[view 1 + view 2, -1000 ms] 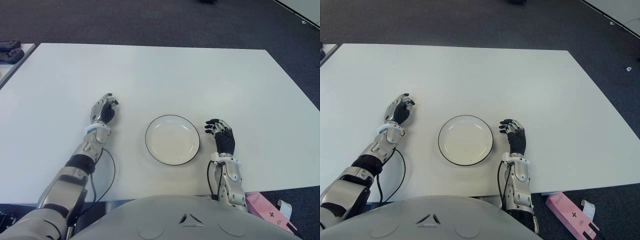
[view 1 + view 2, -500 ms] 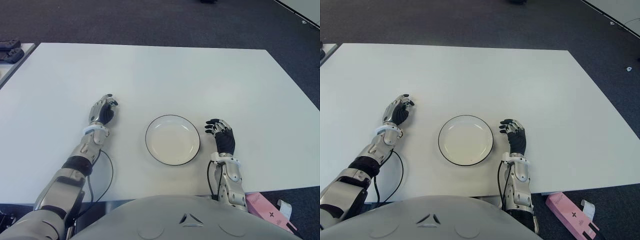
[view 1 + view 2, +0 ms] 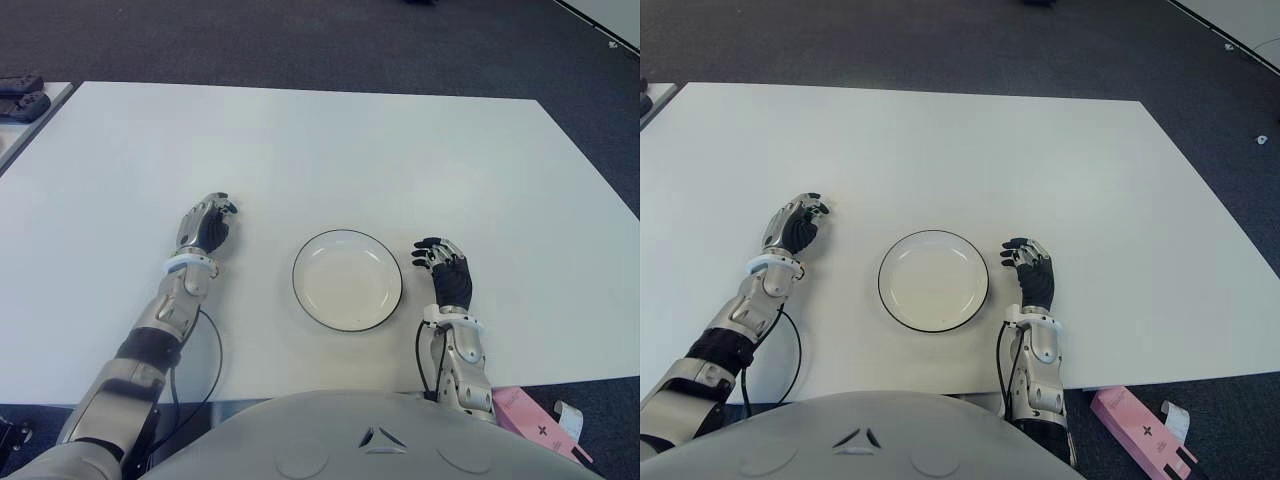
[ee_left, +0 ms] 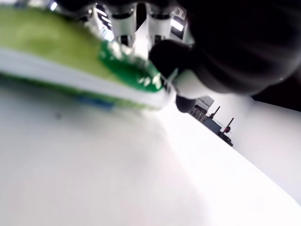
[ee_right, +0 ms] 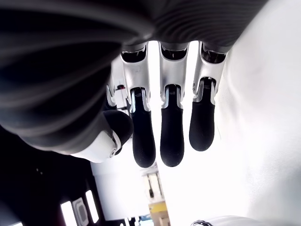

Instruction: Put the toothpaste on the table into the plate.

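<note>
My left hand (image 3: 204, 224) is curled around the toothpaste (image 4: 84, 70) — my wrist view shows the green and white pack pinned under my fingers (image 4: 123, 21), low over the counter (image 3: 330, 140). From my eye views the pack itself is hidden inside the fist. I judge the grip is closed so I can carry the pack sideways to the plate (image 3: 347, 280), which sits empty near the counter's front edge, between my two hands. My right hand (image 3: 447, 274) shows just beside the plate on its right, fingers loosely hanging and holding nothing — it has no part in this step.

The counter is plain white and otherwise bare. Beyond its far edge lies dark carpet (image 3: 300, 40); a pink box (image 3: 1140, 428) sits on the floor off the front right corner.
</note>
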You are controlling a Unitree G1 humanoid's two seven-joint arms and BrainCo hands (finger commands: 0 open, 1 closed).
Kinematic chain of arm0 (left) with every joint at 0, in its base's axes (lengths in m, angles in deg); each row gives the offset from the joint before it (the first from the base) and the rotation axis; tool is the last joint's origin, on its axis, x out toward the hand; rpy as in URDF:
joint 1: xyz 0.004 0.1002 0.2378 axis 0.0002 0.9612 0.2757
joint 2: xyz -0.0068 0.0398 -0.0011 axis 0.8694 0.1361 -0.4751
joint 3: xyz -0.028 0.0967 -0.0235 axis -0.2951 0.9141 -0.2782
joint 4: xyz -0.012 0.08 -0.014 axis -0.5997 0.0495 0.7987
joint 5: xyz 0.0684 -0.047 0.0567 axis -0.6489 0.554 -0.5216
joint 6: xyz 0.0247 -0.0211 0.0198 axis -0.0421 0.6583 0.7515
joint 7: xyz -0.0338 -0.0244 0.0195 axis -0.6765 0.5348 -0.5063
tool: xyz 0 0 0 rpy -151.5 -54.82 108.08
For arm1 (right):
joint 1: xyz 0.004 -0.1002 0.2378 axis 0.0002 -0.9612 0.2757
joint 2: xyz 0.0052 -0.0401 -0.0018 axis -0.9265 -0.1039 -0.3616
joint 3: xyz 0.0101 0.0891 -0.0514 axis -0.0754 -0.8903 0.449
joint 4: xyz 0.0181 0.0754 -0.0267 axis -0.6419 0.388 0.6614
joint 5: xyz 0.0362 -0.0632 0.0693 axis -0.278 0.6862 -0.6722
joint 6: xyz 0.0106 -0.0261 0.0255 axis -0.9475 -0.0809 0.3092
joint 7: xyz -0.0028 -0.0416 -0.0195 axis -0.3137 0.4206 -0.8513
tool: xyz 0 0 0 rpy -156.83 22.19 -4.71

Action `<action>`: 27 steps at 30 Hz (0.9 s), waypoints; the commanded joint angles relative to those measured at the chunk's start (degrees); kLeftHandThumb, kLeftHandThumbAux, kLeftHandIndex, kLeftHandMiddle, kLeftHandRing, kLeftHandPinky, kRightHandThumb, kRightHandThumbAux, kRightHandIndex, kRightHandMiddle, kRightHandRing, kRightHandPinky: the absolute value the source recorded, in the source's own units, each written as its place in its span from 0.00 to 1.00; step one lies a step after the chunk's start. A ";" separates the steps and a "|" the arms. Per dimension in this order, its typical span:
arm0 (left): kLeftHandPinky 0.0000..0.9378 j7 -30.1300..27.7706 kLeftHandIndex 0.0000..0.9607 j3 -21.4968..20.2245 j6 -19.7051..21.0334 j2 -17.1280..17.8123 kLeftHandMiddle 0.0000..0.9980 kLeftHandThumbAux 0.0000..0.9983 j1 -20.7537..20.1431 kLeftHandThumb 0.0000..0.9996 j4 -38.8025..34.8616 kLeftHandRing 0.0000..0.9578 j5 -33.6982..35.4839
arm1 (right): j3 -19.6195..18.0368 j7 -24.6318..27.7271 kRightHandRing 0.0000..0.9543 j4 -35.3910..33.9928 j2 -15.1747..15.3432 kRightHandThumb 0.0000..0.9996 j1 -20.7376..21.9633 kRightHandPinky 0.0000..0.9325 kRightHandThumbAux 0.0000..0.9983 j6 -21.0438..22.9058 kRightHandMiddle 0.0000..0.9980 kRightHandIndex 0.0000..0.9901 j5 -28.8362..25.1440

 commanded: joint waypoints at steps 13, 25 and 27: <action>0.85 -6.38 0.43 -4.51 8.29 -1.21 0.58 0.66 8.75 0.85 -29.21 0.85 -0.59 | 0.05 -0.58 0.52 3.01 -1.50 0.71 -0.06 0.54 0.72 2.26 0.49 0.43 -0.23; 0.87 -9.82 0.43 -6.76 1.71 -2.26 0.57 0.66 11.62 0.86 -37.60 0.89 4.66 | 0.09 -0.71 0.52 3.60 -1.77 0.71 0.40 0.54 0.72 1.96 0.49 0.43 -0.30; 0.86 -10.43 0.43 -6.71 1.47 -2.47 0.57 0.66 11.70 0.86 -38.45 0.89 4.87 | 0.11 -0.67 0.52 3.66 -1.71 0.71 0.47 0.54 0.72 1.96 0.49 0.43 -0.29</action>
